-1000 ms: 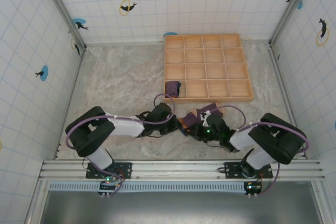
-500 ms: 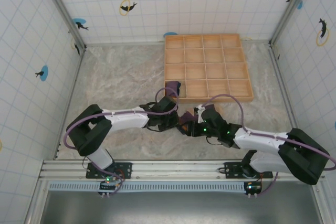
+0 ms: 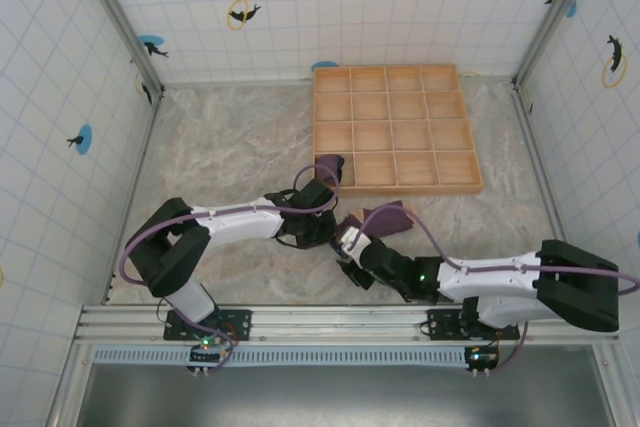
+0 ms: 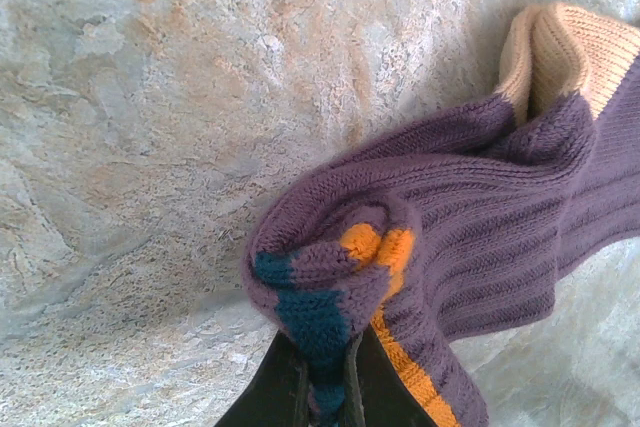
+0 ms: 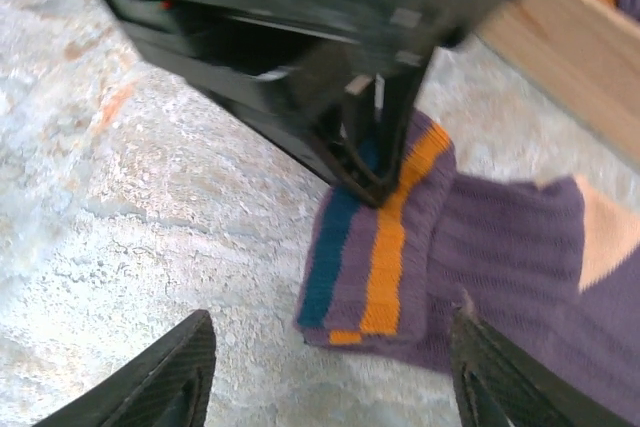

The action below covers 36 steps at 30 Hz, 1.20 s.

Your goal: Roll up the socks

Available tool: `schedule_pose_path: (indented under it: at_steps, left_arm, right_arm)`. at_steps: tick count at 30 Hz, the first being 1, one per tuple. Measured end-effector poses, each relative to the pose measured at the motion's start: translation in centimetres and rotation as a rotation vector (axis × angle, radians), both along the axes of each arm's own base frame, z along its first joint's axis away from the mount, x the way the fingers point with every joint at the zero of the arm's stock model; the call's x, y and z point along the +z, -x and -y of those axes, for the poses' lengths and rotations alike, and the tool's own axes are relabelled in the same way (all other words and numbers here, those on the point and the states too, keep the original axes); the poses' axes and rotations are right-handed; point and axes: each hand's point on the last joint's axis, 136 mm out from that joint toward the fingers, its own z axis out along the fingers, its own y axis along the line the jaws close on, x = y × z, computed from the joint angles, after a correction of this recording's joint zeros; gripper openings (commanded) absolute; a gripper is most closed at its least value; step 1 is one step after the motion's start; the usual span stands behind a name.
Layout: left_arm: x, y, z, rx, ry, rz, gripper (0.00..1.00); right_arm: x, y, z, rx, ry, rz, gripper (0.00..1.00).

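Rolling of the second sock looks barely begun. From above, one rolled bundle (image 3: pixel 330 169) sits in the seven-o'clock corner compartment of the wooden tray (image 3: pixel 385 67). The loose sock (image 3: pixel 388 215) lies on the marbled table (image 3: pixel 220 147), just past the tray's six-o'clock edge. The left gripper (image 3: pixel 318 225) meets this sock from nine o'clock, and the right gripper (image 3: pixel 350 249) hangs at its seven o'clock.

On the left wrist camera, the left gripper (image 4: pixel 325 397), at six o'clock, is pinched tight on the striped cuff, which bunches into a first fold. The loose sock (image 4: pixel 500 207) trails off toward two o'clock.

On the right wrist camera, the right gripper (image 5: pixel 330 347) stands wide apart with nothing in it. It faces the cuff of the loose sock (image 5: pixel 490 247), which the left gripper (image 5: pixel 372 172) clamps from twelve o'clock.

The next move probably calls for turning the cuff over toward the toe while the free gripper pins the body so it cannot slide.
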Motion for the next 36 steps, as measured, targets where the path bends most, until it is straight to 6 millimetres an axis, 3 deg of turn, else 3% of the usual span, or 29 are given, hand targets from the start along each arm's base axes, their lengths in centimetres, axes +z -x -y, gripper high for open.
schedule_pose_path:
  at_steps: [9, 24, 27, 30, 31, 33, 36]
  left_arm:
    - [0.0, 0.2, -0.1, -0.011, 0.003, -0.012, 0.0]
    - [0.0, 0.1, -0.1, -0.009, 0.007, -0.018, 0.0]
    - [0.0, 0.1, -0.1, -0.009, 0.009, -0.019, 0.0]
    - [0.1, 0.0, -0.2, -0.006, 0.013, -0.024, 0.0]
    - [0.1, 0.0, -0.2, -0.005, 0.014, -0.025, 0.02]
    - [0.1, -0.1, -0.2, -0.005, 0.017, -0.023, 0.17]
    - [0.6, -0.6, -0.2, 0.009, 0.032, -0.003, 0.55]
  right_arm:
    - [-2.7, -0.3, -1.1, 0.078, 0.158, 0.14, 0.57]
    - [-3.8, -1.9, -1.5, 0.015, 0.21, 0.214, 0.46]
    - [-4.0, -2.1, -1.4, 0.002, 0.212, 0.216, 0.33]
    - [-4.0, -2.3, -1.4, -0.011, 0.207, 0.217, 0.14]
    - [-3.9, -2.3, -1.4, -0.014, 0.203, 0.214, 0.06]
    - [-3.9, -2.3, -1.5, -0.022, 0.19, 0.204, 0.0]
    - [-3.8, -2.3, -1.8, -0.023, 0.14, 0.153, 0.0]
